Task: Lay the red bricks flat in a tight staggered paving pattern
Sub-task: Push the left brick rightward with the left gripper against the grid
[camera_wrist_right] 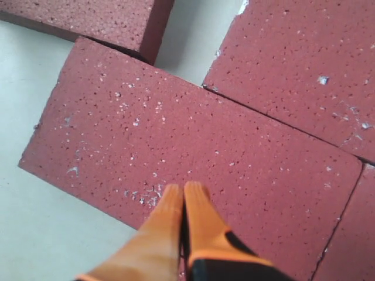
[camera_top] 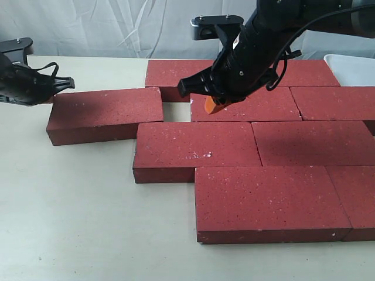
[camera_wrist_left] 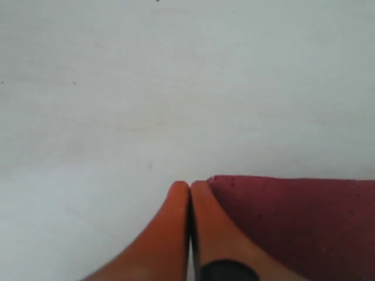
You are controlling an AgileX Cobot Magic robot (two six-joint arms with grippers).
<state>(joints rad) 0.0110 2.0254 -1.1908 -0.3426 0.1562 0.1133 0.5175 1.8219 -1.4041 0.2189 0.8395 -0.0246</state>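
Several red bricks lie flat in staggered rows on the table. The leftmost brick point(camera_top: 105, 114) sits askew, with a small gap point(camera_top: 176, 111) between it and its neighbour point(camera_top: 246, 105). My left gripper point(camera_top: 53, 95) is shut and empty at that brick's far left end. In the left wrist view its fingertips point(camera_wrist_left: 189, 187) sit just beside the brick's corner point(camera_wrist_left: 304, 222). My right gripper point(camera_top: 212, 105) is shut and empty, high over a middle brick. The right wrist view shows its tips point(camera_wrist_right: 183, 190) above that brick point(camera_wrist_right: 193, 134), near its edge.
A white tray point(camera_top: 351, 64) stands at the back right, behind the bricks. Bare pale table point(camera_top: 70, 222) lies left and in front of the paving. A white curtain backs the scene.
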